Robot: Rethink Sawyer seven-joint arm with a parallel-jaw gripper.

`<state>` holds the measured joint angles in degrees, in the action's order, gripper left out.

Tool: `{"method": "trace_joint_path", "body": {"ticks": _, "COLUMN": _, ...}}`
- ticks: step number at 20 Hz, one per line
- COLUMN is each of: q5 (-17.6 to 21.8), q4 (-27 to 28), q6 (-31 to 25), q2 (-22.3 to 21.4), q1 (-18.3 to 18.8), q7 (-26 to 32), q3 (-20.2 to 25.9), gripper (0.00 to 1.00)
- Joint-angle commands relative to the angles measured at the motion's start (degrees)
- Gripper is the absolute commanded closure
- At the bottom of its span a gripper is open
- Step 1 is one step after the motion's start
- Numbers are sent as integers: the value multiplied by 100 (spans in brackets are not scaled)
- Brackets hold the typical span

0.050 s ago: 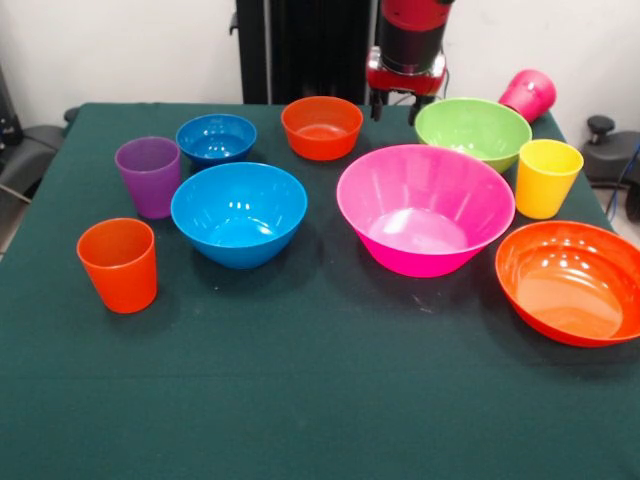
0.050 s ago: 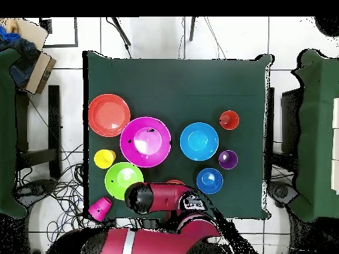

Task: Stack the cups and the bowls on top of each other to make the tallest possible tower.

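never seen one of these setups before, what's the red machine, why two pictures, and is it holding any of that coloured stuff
The red and black machine is a robot arm; its gripper hangs over the far edge of the table. One picture is taken from across the table, facing the robot. The other looks straight down from above, so the sides are swapped.

On the green cloth are six bowls: a very large pink bowl, a large orange bowl, a medium blue bowl, a lime green bowl, a small blue bowl and a small orange bowl. There are four cups: orange, purple and yellow standing upright, and a magenta cup lying on its side at a far corner.

Nothing is stacked yet, and the gripper holds nothing; it's open.
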<state>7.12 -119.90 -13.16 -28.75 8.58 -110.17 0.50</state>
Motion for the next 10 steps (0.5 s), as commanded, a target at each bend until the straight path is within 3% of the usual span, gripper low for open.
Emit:
{"method": "trace_joint_path", "body": {"ticks": 1, "q5": -42, "q4": 524, "q6": -486, "q2": -36, "q1": -47, "q7": -384, "q3": 363, "gripper": 0}}
{"method": "trace_joint_path", "body": {"ticks": 10, "q5": 32, "q4": 166, "q6": -716, "q2": -681, "q1": -224, "q7": -344, "q3": 382, "gripper": 0}}
